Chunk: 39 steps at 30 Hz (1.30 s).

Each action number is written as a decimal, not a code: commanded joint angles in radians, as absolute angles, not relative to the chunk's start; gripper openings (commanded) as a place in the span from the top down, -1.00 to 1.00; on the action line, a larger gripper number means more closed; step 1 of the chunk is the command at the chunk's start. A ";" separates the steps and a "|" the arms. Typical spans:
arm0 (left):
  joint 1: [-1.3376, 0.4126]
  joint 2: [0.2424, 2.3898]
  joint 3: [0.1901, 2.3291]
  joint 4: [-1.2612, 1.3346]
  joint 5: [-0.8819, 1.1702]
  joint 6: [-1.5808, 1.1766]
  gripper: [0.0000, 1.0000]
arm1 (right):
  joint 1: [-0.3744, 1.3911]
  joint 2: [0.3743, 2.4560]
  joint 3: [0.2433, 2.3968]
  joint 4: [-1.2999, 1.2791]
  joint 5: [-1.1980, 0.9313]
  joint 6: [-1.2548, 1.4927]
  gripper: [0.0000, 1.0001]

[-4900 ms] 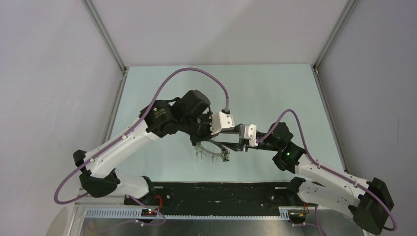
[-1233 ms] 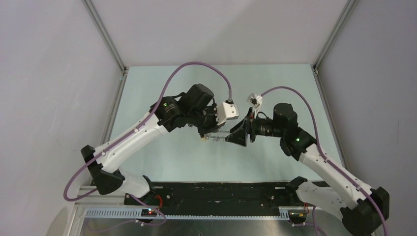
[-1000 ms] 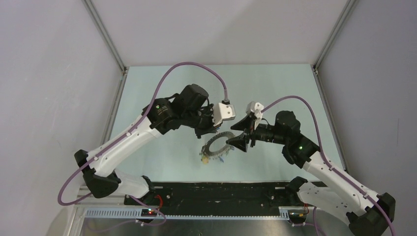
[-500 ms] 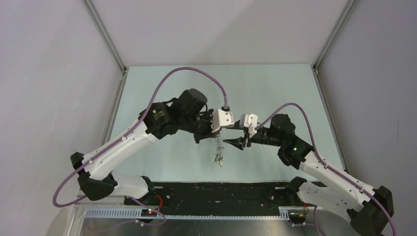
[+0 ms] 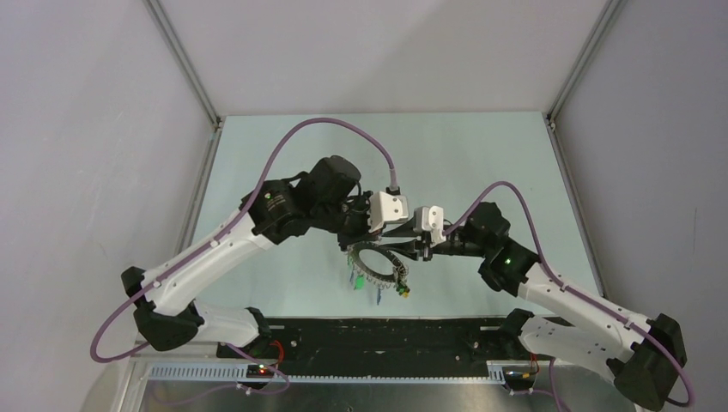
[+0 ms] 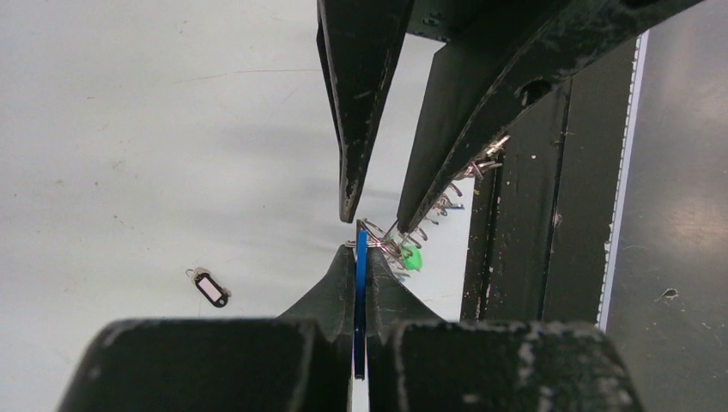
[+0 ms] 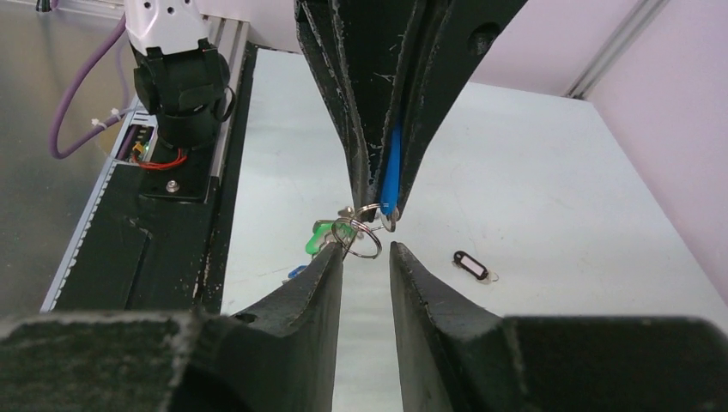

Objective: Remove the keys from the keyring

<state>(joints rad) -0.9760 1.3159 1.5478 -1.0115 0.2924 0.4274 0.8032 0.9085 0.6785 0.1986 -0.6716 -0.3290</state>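
Note:
My left gripper (image 6: 360, 249) is shut on the flat blue plastic head of a key (image 6: 360, 292), seen edge-on between its fingers. The keyring (image 5: 369, 276) hangs below it above the table, strung with small keys (image 5: 379, 296) with blue, green and yellow heads. My right gripper (image 7: 365, 253) is open, tip to tip with the left gripper (image 7: 378, 184). Small split rings (image 7: 360, 236) and a green key head (image 7: 322, 236) sit at its left fingertip (image 7: 335, 255). In the left wrist view the right gripper's fingers (image 6: 348, 202) come down from the top, spread around the rings (image 6: 391, 245).
A small black tag (image 7: 472, 264) lies alone on the pale table, also seen in the left wrist view (image 6: 210, 287). The black base rail (image 5: 378, 330) runs along the near edge. Both arms meet over the table's middle (image 5: 283, 283).
Half a second ago the keyring hung edge-on as a thin bunch; now it has swung round to show its full hoop. The right gripper has closed partway.

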 commanded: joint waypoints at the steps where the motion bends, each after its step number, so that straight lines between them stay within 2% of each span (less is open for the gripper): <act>1: -0.986 1.264 1.578 -0.965 0.302 0.436 1.00 | 0.821 0.929 0.679 0.268 -0.680 -0.323 0.40; 9: -0.991 1.257 1.580 -0.965 0.302 0.439 1.00 | 0.822 0.930 0.678 0.276 -0.681 -0.318 0.46; 11: -0.991 1.259 1.580 -0.964 0.302 0.441 1.00 | 0.822 0.928 0.679 0.280 -0.683 -0.315 0.42; 14: -0.993 1.261 1.579 -0.965 0.296 0.445 1.00 | 0.818 0.923 0.679 0.291 -0.676 -0.294 0.17; 19: -0.994 1.259 1.572 -0.964 0.288 0.448 1.00 | 0.785 0.893 0.679 0.284 -0.697 -0.254 0.11; 21: -0.995 1.263 1.574 -0.964 0.288 0.447 1.00 | 0.773 0.883 0.679 0.278 -0.709 -0.253 0.13; 24: -0.998 1.266 1.576 -0.965 0.292 0.446 1.00 | 0.759 0.879 0.679 0.271 -0.735 -0.253 0.31; 28: -1.000 1.264 1.587 -0.965 0.291 0.448 1.00 | 0.752 0.889 0.680 0.266 -0.753 -0.254 0.43; 32: -1.002 1.268 1.597 -0.964 0.289 0.449 1.00 | 0.757 0.905 0.679 0.277 -0.787 -0.247 0.37; 39: -1.002 1.278 1.605 -0.964 0.283 0.446 1.00 | 0.771 0.910 0.679 0.252 -0.794 -0.257 0.43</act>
<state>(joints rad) -0.9932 1.2995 1.5482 -1.0183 0.2829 0.4286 0.7635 0.9108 0.6769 0.2443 -0.7723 -0.2588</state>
